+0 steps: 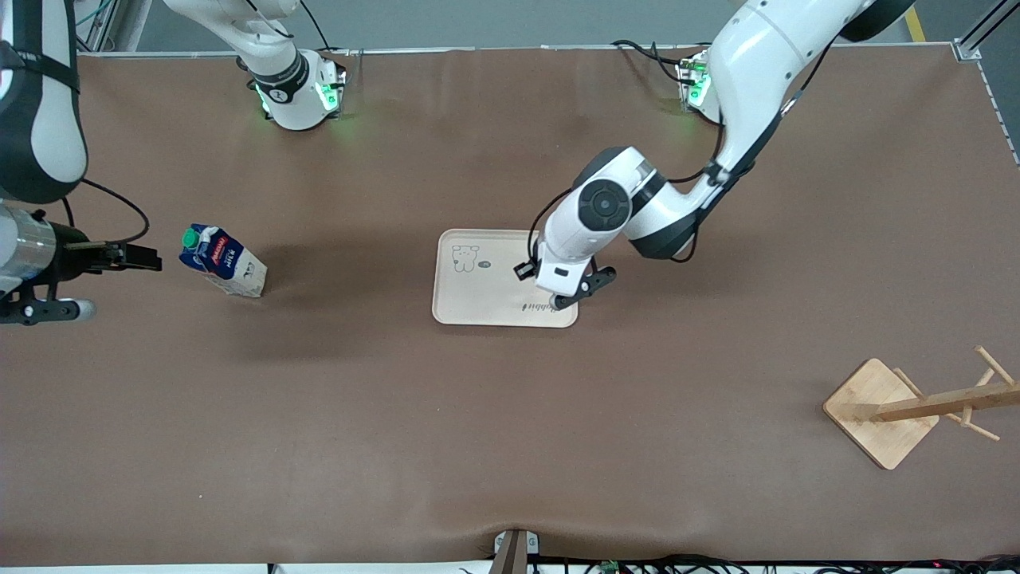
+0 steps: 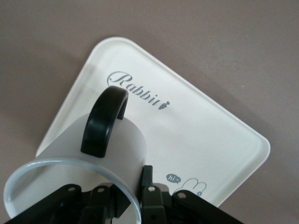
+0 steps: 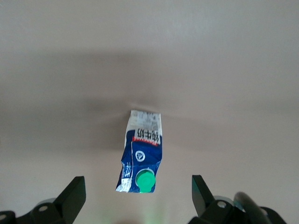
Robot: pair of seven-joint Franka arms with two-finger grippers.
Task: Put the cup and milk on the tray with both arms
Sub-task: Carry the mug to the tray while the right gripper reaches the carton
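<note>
Over tray [image 1: 478,295], left pincer [image 2: 128,198] gripping cup [image 2: 70,163], milk [image 1: 223,261] apart

Tray mid-table, milk toward the right arm's end, wooden rack toward the left arm's end.

The tray [image 1: 486,279] lies mid-table; over its corner nearest the left arm's end, the left gripper [image 1: 558,296] holds the cup [image 2: 70,158]. The milk [image 1: 223,261] stands on the table well apart from the tray, with the right gripper [image 1: 139,257] spread still high above and short of it. The wooden rack [image 1: 908,408] lies nearer the front camera.
</note>
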